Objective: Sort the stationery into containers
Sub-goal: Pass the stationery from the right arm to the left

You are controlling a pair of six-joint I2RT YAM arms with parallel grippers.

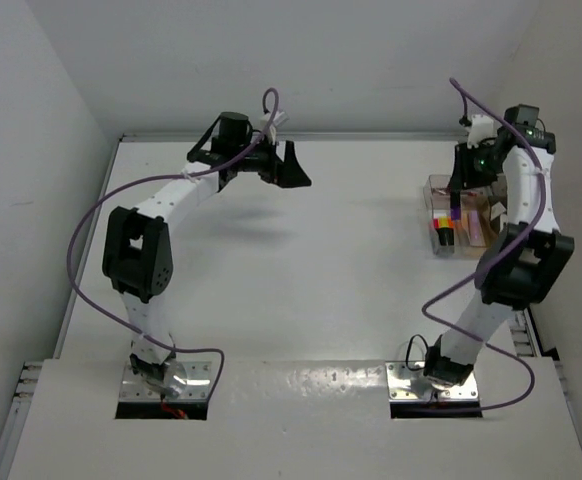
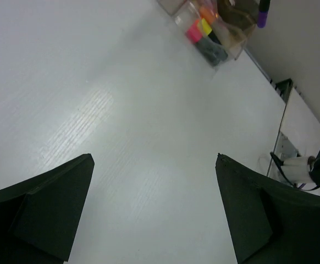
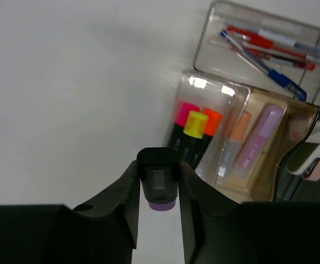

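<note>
1. Grasp: the right gripper (image 3: 158, 175) is clenched on a purple-capped highlighter (image 3: 159, 190), pinching the black barrel with the cap hanging down, probably so it can be lowered cap first.
2. Position: the highlighter hangs by the edge of the highlighter tray (image 3: 218, 88), not yet inside. Whether it is over or just beside that edge cannot be told.
3. Inside that tray lie pink (image 3: 186, 113), yellow (image 3: 194, 124) and orange (image 3: 212, 122) capped highlighters, side by side. Sorting looks to be by kind, so the purple one likely belongs there.
4. Just beyond it, a pen tray (image 3: 204, 49) holds red and blue pens. Just beside it, an amber tray (image 3: 292, 137) holds a lilac marker (image 3: 261, 137).
5. The left gripper (image 2: 154, 165) is released and holds nothing. It is over bare table (image 1: 301, 280), well apart from the highlighter tray.
6. Writing: the held barrel's grey label is illegible. Lettering on a white item (image 3: 314, 157) past the amber tray is cut off.
</note>
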